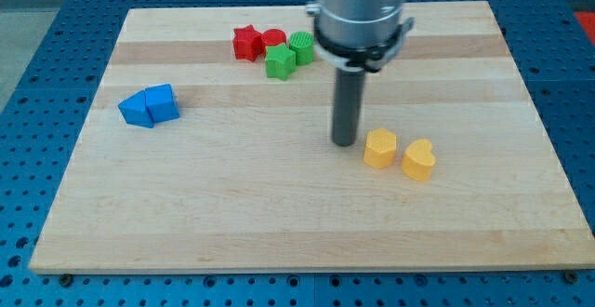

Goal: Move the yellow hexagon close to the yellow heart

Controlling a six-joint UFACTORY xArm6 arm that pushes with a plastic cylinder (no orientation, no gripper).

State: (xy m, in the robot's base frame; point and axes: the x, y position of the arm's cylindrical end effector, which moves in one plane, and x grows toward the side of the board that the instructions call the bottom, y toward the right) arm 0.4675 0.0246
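The yellow hexagon (379, 148) sits on the wooden board at the view's centre right. The yellow heart (418, 160) lies just to its right and slightly lower, the two nearly touching. My tip (344, 143) stands on the board just left of the yellow hexagon, with a small gap between them. The rod rises to the grey arm body at the view's top.
Two blue blocks (149, 106) lie together at the view's left. A red star (246, 43), a red round block (272, 39), a green star-like block (280, 62) and a green round block (301, 46) cluster at the top centre. The board edge (307, 268) runs along the bottom.
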